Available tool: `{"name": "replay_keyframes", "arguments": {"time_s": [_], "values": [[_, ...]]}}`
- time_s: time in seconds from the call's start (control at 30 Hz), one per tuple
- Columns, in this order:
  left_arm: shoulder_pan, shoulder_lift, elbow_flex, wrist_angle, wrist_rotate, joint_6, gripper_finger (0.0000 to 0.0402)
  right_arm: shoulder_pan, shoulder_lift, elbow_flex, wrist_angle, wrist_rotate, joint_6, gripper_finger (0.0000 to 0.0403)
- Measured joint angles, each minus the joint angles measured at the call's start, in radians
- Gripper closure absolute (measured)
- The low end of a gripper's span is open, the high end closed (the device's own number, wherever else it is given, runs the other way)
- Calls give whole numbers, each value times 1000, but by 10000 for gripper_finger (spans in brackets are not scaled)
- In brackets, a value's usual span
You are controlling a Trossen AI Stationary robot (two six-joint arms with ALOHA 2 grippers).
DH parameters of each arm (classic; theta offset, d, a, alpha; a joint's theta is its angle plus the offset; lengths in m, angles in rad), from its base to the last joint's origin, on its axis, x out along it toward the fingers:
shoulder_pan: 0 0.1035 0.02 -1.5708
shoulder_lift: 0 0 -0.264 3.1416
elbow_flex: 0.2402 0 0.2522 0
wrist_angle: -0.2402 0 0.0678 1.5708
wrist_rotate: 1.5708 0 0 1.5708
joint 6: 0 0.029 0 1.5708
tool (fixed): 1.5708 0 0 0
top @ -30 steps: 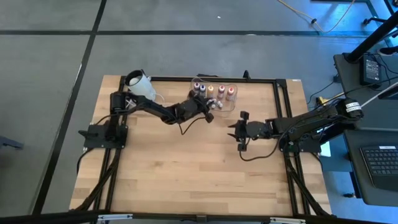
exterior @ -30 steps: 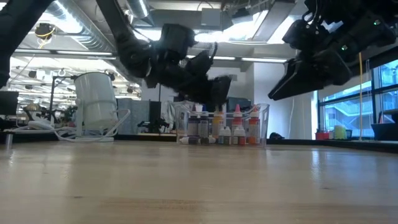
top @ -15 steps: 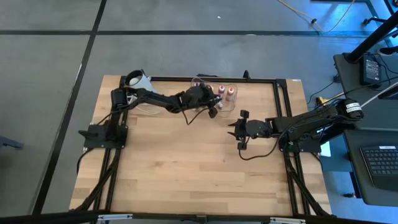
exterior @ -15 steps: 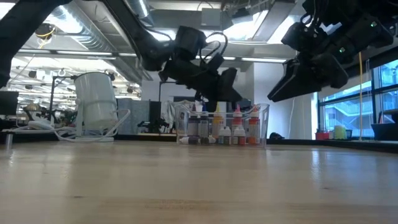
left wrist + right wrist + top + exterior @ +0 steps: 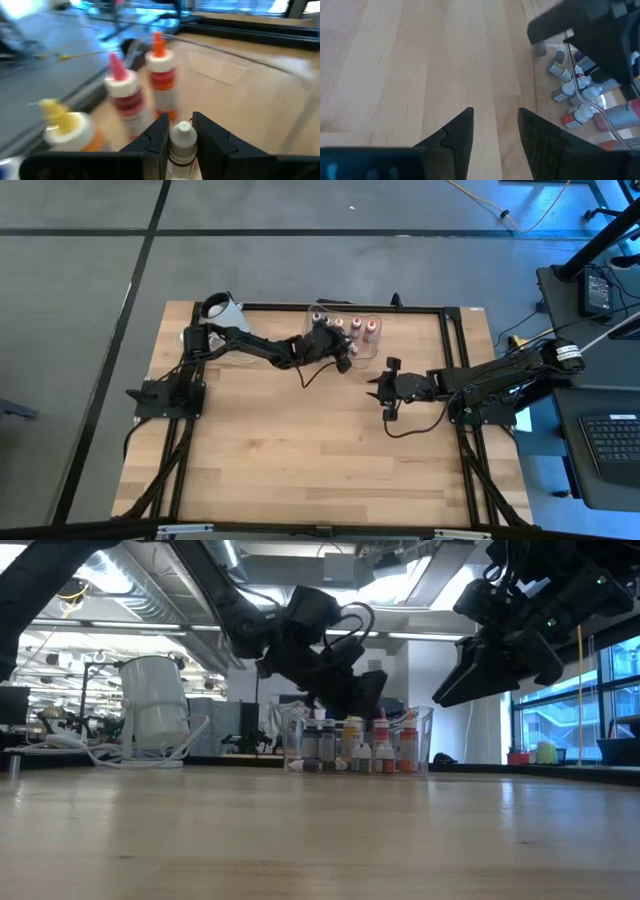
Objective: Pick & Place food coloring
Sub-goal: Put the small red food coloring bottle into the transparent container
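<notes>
The clear tub [image 5: 362,345] stands at the table's far edge with tiny bottles [image 5: 356,326] upright in it; the low view shows them in a row [image 5: 382,752]. My left gripper [image 5: 335,346] hangs over the tub's left part, shut on a small white-capped bottle [image 5: 182,142]. Pink-tipped [image 5: 122,95], orange-tipped [image 5: 161,75] and yellow-capped [image 5: 62,125] bottles stand just beyond it. More small bottles [image 5: 567,90] are inside the tub, by its near side. My right gripper [image 5: 378,390] hovers open over the table, right of the middle. My left gripper pinches the white-capped bottle between its two fingers, which close on its neck and shoulder [image 5: 181,157] just below the cap. The bottle stands upright across the fingers, cap end up. Its lower part is hidden by the gripper.
A tall white cup [image 5: 222,310] stands at the far left corner, with a pale cable [image 5: 90,755] beside it. A black frame rail [image 5: 450,340] runs round the table. Bare wood [image 5: 300,450] fills the near half.
My left gripper has moved slightly to the right and dipped a little above the standing bottles. It now covers the tub's left part. The right arm has kept still.
</notes>
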State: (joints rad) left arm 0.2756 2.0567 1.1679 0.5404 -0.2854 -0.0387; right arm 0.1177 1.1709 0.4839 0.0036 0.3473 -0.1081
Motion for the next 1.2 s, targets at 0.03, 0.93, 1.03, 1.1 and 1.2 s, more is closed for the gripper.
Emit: {"name": "replay_keyframes", "arguments": {"time_s": [0.03,0.93,1.03,1.1,1.2], "values": [[-6,-1,0,-10,-47,-1,333,0,0,0,0,0,1,247],[-25,-15,-80,7,-229,-238,328,0,0,0,-33,-2,29,247],[-25,-15,-81,14,-220,-237,328,0,0,0,-32,-2,29,247],[-25,-14,-81,15,-221,-235,328,0,0,0,-32,-2,29,247],[-25,-14,-81,14,-221,-231,327,0,0,0,-32,-2,29,247]]}}
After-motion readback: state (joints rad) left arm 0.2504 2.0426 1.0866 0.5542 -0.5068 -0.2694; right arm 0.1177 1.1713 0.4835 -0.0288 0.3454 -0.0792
